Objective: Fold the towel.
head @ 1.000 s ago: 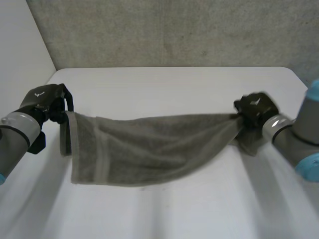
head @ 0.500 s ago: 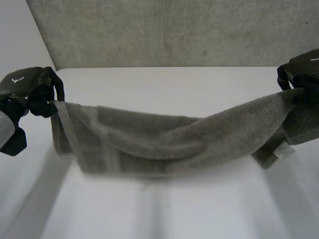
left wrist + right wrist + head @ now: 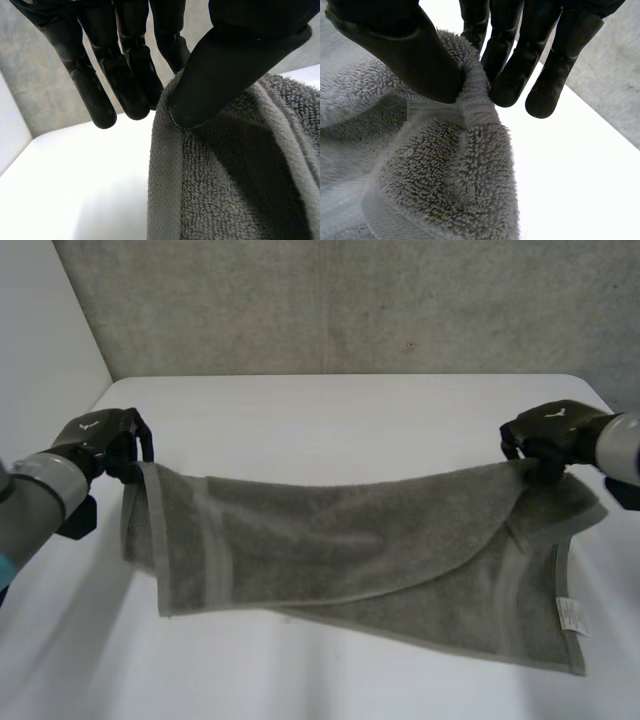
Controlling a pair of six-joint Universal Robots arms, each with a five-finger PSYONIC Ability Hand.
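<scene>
Towel [image 3: 330,530] stretched wide, left robot hand [image 3: 100,437] pinching one corner, right robot hand [image 3: 552,430] pinching another

No word or number can be read. A small white care label [image 3: 570,613] hangs at the towel's [image 3: 330,530] hem by its near right corner, its print too fine to make out. The left hand [image 3: 108,443] and right hand [image 3: 545,432] each bear a white emblem [image 3: 88,425] on the back, a shape without letters.
</scene>
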